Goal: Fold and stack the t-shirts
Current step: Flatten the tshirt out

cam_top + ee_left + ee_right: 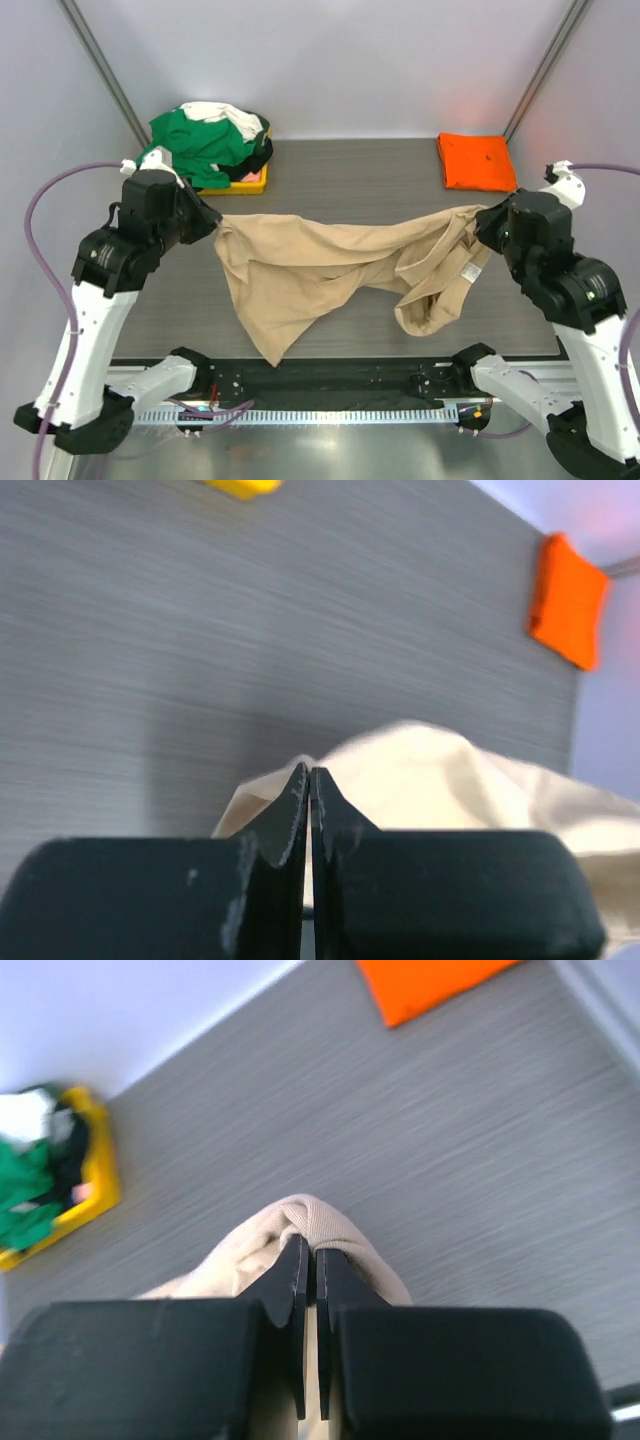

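Observation:
A tan-beige t-shirt [320,268] hangs crumpled between my two grippers above the grey table. My left gripper [214,222] is shut on its left edge; the left wrist view shows the jaws pinched together on a fold of tan cloth [420,770]. My right gripper [482,220] is shut on the shirt's ribbed collar edge [320,1215]. A folded bright orange t-shirt [476,160] lies flat at the back right. Green, white and black t-shirts [205,135] are heaped at the back left.
The heap rests in a shallow yellow tray [245,186] at the back left. Grey walls and slanting metal posts close in the table. The arm bases and a cable rail run along the near edge.

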You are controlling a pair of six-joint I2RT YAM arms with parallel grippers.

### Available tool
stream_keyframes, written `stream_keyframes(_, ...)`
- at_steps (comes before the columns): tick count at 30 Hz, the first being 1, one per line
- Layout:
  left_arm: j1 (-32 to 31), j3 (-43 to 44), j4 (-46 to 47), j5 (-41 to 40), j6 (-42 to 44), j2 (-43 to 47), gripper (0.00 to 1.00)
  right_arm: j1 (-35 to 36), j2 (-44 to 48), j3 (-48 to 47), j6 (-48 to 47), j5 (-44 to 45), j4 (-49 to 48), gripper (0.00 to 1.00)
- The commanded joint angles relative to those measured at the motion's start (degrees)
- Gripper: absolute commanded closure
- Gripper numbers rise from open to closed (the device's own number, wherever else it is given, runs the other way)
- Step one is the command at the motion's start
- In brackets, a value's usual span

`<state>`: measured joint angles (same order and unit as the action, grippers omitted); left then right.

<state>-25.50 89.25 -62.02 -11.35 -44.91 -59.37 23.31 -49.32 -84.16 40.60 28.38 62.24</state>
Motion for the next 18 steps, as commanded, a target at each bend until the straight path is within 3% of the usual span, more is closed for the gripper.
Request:
stream_keyframes(1,14.88,-8.69,-3.73,13.52,8.33,-2.76,1.0,-2.64,-8.31,3.63,-1.49,9.5,2.63,0.99)
stream_keyframes(2,19.56,-11.96,-0.76,20.86,9.04,-2.76,1.0,-5.01,-8.94,5.83,-2.1,7.06,1.58,0.99)
stream_keyframes(4,27.65,-18.73,2.07,28.89,10.88,-3.64,1.0,-18.52,-9.83,15.71,-4.81,-2.05,-6.22,0.99)
stream_keyframes(5,33.52,-24.16,4.51,33.72,11.24,-5.73,1.0,-24.05,-11.48,19.35,-7.09,-13.94,-11.82,0.98)
stream_keyframes(6,35.23,-27.08,5.93,36.12,11.59,-6.88,0.97,-30.8,-13.41,24.52,-7.9,-17.88,-13.35,0.74)
stream_keyframes(7,36.3,-29.12,7.42,38.05,12.55,-8.03,0.88,-32.52,-15.17,26.4,-8.51,-21.14,-14.85,0.57)
stream_keyframes(8,36.65,-32.35,9.96,40.16,12.82,-10.13,0.61,-33.32,-18.06,27.72,-9.82,-23.09,-17.21,0.38)
stream_keyframes(9,36.66,-33.34,10.68,40.7,13.26,-10.76,0.5,-33.59,-19.05,28.95,-10.19,-22.93,-17.85,0.15)
stream_keyframes(11,36.66,-34.32,11.31,40.54,14.93,-11.2,0.31,-33.51,-18.8,29.31,-11.06,-24.06,-18.99,0.07)
stream_keyframes(12,36.57,-34.06,11.13,38.53,15.46,-10.59,0.27,-33.51,-18.1,29.58,-11.15,-24.77,-19.17,0.06)
stream_keyframes(18,36.57,-34.58,11.48,34.47,16.69,-5.5,0.24,-32.36,-7.31,35.79,-9.84,-28.37,-18.12,0.06)
